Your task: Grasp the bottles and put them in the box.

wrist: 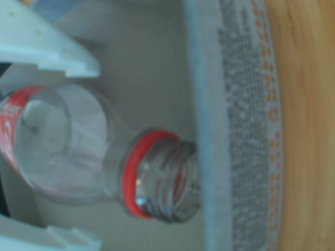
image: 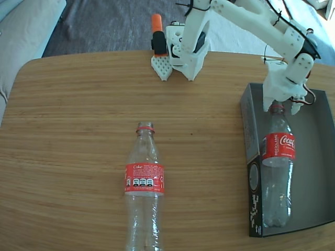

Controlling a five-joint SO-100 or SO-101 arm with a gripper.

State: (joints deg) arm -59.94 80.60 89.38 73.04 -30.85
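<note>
One clear Coca-Cola bottle (image: 144,180) with a red label lies on the wooden table at centre front, its open neck pointing away. A second bottle (image: 276,167) lies inside the dark grey box (image: 314,151) at the right, along its left wall, neck towards the back. My white gripper (image: 282,107) hovers over that bottle's neck. In the wrist view the gripper (wrist: 97,154) is open: its white fingers (wrist: 52,49) stand above and below the bottle's shoulder (wrist: 68,146) with small gaps, and the red-ringed neck (wrist: 157,178) rests against the box wall (wrist: 204,104).
The arm's base (image: 183,52) and an orange-handled clamp (image: 158,36) stand at the table's back edge. The table's rounded corner is at the far left, with a pale sofa (image: 26,26) and grey carpet beyond. The box's right half holds nothing.
</note>
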